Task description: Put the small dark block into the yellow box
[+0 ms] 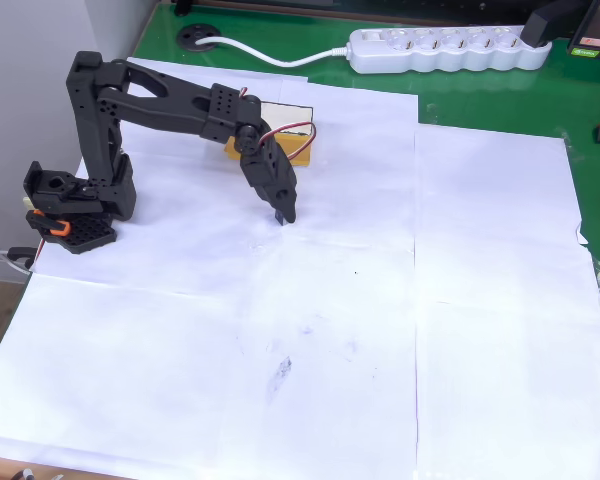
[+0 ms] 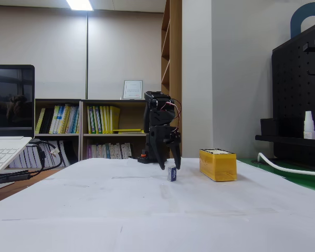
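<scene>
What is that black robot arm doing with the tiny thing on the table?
The black arm's gripper hangs with its jaws open just above the small dark block, which sits on the white paper. It has not picked the block up. In the fixed view the yellow box waits on the paper to the right of the block, with nothing showing above its rim.

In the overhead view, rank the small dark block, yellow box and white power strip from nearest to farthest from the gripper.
1. The small dark block, right at the tips of the gripper.
2. The yellow box, just behind the arm, partly hidden by it.
3. The white power strip, far off at the table's top right edge.
</scene>
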Robot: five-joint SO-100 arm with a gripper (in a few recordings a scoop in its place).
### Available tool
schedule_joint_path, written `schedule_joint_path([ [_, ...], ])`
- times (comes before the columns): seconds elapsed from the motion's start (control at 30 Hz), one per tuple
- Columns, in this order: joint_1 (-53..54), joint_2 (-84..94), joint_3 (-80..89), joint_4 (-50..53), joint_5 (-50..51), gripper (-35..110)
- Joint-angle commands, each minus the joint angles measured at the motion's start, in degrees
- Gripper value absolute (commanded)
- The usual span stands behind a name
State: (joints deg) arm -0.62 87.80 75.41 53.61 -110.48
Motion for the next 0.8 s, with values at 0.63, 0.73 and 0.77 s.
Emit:
schedule_joint_path([
  [0.63,-3.1,1.9,4.8,-0.4,-7.0,13],
  [0.73,-3.1,2.3,4.8,-0.4,-6.7,12],
  [0.77,-3.2,2.3,4.8,-0.4,-6.7,11],
])
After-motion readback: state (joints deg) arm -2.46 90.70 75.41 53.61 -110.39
